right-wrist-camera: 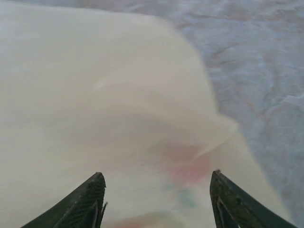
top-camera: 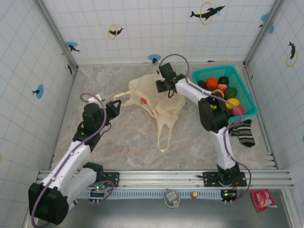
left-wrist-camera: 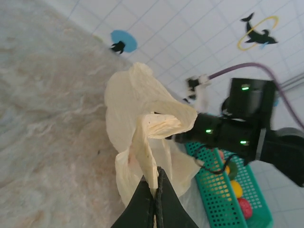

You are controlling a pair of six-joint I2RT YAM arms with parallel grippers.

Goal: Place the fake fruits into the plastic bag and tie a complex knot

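The marbled worktop (top-camera: 128,142) has the plastic bag (top-camera: 154,102) slumped at its middle, crumpled and only partly opened. To the right, just beside the bag, stands the teal basket (top-camera: 213,70), and the fake fruits (top-camera: 223,90) lie heaped in it: orange, red, yellow, green and dark ones. So by my reckoning the filling hasn't started.

An orange-red spot (top-camera: 142,100) shows at the bag's mouth. It looks to me like a print on the bag, though I can't be sure through the film.

The left end effector (left-wrist-camera: 156,190) is pinched tight on a strip of the bag's rim or handle, lifting that side off the worktop and holding the mouth up.

The right end effector (right-wrist-camera: 156,204) hangs over the bag from the basket side with its fingers spread wide and nothing between them. Its wrist view is blurred, with only cream plastic and faint pink and green smudges beneath.

What's left, as I see it: carry over all the fruit, then gather the handles. No knot is begun.
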